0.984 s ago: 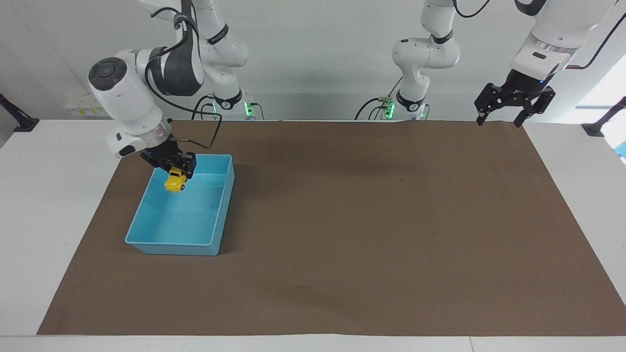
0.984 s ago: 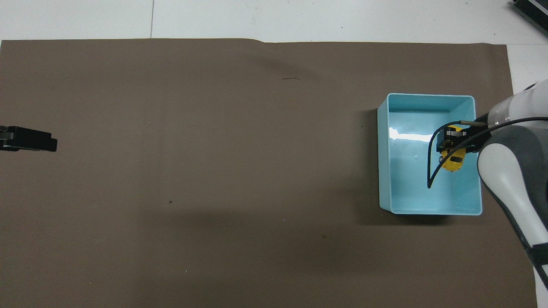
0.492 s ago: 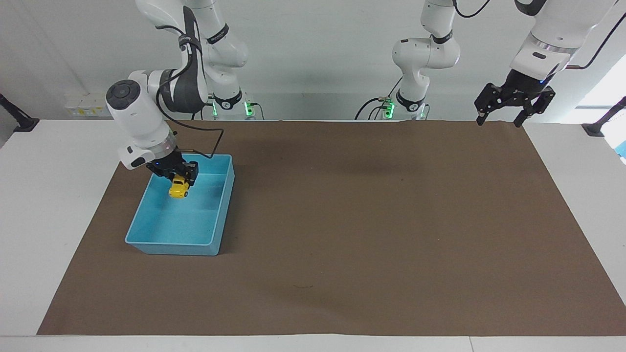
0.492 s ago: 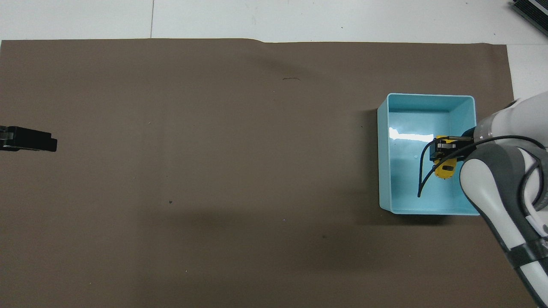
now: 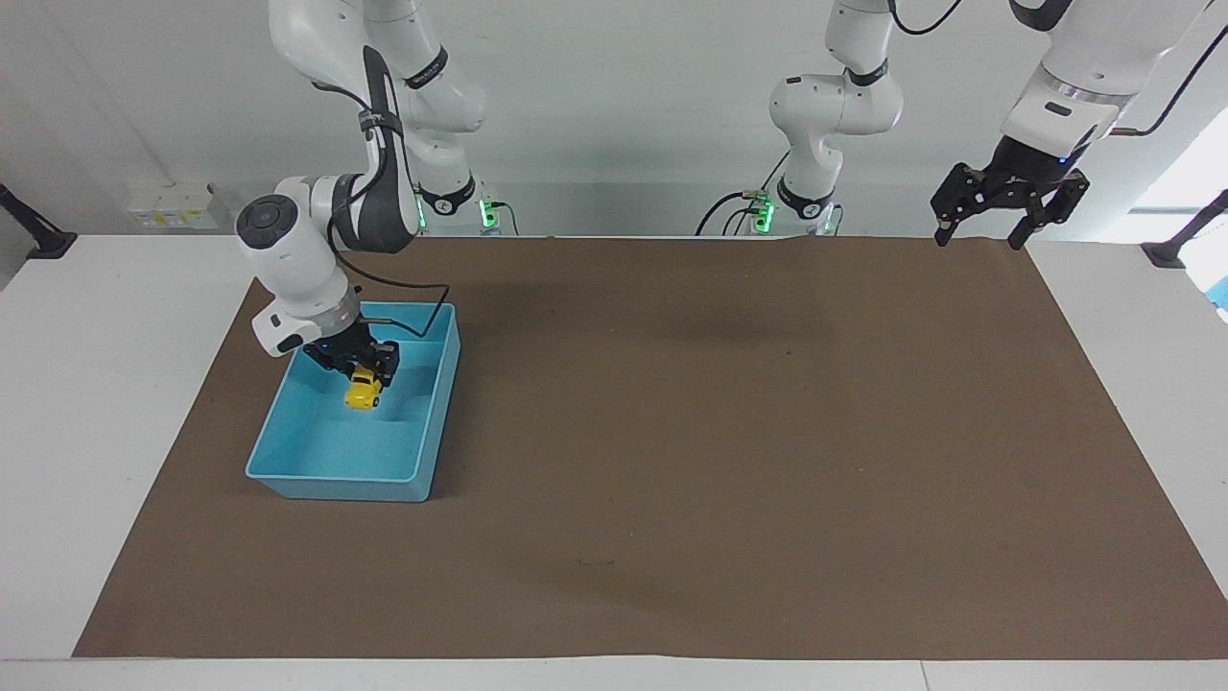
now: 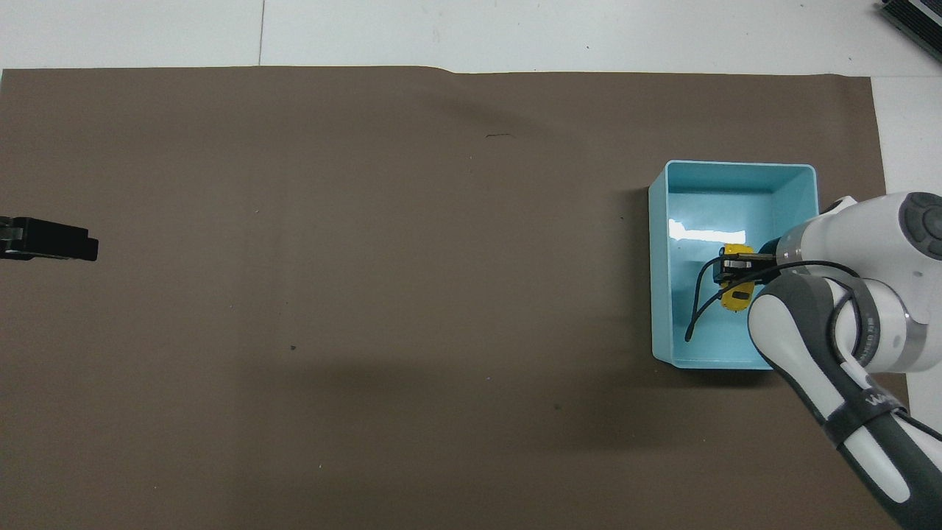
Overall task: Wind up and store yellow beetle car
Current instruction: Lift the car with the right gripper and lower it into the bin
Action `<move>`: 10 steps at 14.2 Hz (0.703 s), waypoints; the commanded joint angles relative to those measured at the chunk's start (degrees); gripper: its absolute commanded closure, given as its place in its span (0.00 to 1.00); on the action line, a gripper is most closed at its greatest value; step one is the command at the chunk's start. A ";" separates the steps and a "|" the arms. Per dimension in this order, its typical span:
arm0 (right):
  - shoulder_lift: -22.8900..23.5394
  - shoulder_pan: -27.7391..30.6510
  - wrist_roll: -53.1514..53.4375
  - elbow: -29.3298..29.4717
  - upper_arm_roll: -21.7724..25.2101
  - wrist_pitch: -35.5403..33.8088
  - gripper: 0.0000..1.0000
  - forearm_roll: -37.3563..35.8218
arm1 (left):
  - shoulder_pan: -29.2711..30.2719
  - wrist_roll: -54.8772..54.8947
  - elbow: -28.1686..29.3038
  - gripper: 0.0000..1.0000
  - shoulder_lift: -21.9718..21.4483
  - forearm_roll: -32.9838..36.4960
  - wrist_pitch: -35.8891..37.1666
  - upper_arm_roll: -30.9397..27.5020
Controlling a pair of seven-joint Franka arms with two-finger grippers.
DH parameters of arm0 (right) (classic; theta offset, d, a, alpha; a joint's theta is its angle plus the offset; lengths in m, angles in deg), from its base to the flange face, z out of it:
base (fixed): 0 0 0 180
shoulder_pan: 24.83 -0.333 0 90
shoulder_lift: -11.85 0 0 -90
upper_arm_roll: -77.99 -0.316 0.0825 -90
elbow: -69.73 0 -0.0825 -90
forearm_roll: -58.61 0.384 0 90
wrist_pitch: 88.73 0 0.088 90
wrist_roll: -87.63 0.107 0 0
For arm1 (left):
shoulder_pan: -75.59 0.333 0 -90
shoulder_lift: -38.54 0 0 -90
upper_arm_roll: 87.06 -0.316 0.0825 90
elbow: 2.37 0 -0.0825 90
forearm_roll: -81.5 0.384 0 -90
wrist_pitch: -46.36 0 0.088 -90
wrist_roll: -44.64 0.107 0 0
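Right end effector (image 5: 363, 369) grips the car (image 5: 362, 392) low inside the bin (image 5: 288, 461) at frame left for a gentle release, while the left end effector (image 5: 1007, 206) waits at upper right, fingers spread

One camera sits high across the surface (image 5: 614, 614) facing both robots, the other looks steeply down from above the robots' own end, half a turn apart, and both share the brown mat (image 6: 368, 294) and blue bin (image 5: 288, 470).
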 commanded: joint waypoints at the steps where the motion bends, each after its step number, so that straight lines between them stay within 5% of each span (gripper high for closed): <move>1: 0.81 1.84 -3.99 -1.87 -0.24 3.77 1.00 -0.68 | 0.80 0.47 -0.44 0.00 -0.32 0.22 0.99 0.47; 7: 2.12 1.76 -2.95 -4.95 -0.42 7.48 1.00 -0.68 | 0.80 0.47 -0.44 0.00 -0.32 0.22 0.99 0.48; 9: 2.39 1.06 -0.41 -4.78 -0.42 7.56 0.71 -0.68 | 0.80 0.47 -0.44 0.00 -0.32 0.22 0.99 0.48; 10: 2.48 1.05 -0.13 -4.51 -0.42 7.56 0.27 -0.68 | 0.80 0.47 -0.44 0.00 -0.32 0.22 0.99 0.48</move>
